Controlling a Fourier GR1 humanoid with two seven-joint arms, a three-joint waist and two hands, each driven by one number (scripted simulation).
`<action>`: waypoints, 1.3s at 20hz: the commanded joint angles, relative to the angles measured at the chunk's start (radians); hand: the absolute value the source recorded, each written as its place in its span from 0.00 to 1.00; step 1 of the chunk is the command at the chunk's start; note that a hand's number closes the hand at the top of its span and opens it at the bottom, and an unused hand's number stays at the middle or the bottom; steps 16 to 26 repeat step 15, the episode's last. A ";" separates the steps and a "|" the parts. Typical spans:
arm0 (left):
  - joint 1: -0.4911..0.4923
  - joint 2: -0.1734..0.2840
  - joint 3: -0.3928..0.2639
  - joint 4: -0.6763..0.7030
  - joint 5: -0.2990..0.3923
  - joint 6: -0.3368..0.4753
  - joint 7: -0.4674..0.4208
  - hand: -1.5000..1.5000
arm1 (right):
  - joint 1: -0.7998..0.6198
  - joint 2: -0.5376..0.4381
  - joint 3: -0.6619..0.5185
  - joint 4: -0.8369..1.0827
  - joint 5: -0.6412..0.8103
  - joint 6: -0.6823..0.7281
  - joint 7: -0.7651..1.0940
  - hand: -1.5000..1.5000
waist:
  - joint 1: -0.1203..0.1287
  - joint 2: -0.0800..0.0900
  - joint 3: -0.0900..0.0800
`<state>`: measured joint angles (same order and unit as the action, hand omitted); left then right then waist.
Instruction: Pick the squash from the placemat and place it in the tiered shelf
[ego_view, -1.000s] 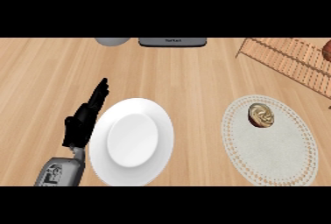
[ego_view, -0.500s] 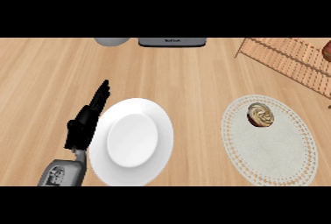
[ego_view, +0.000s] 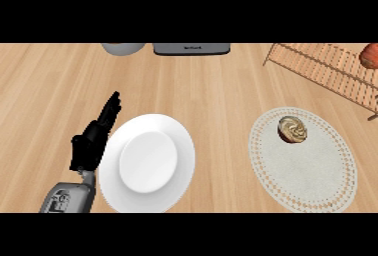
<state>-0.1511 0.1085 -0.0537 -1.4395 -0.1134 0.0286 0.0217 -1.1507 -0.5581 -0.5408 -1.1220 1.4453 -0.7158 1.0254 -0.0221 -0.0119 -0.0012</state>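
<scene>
No real change vs a sec ago: left hand (ego_view: 94, 142) still parked at plate's (ego_view: 148, 162) left edge, fingers (ego_view: 111, 107) straight, together, holding nothing. Right hand not in view. Squash (ego_view: 293, 129), small, striped tan/brown, sits on placemat (ego_view: 303, 172), well right of fingertips. Shelf (ego_view: 325, 67) beyond it, top right.

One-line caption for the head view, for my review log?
Squash sits untouched on the placemat; left robot hand rests open beside the white plate, tiered shelf at upper right.
</scene>
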 joint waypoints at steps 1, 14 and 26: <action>-0.012 0.023 0.027 0.025 0.013 -0.017 -0.012 0.50 | 0.046 0.026 -0.041 -0.195 0.012 0.171 0.148 0.00 | -0.024 -0.007 -0.001; 0.073 0.020 0.034 -0.053 0.013 0.007 0.010 0.50 | 0.336 0.068 -0.150 -0.833 -0.186 0.762 0.142 0.00 | -0.069 -0.028 0.000; 0.042 0.010 0.022 -0.033 -0.002 0.016 0.030 0.50 | 0.367 0.067 -0.184 -0.884 -0.210 0.797 0.140 0.00 | -0.078 -0.023 0.001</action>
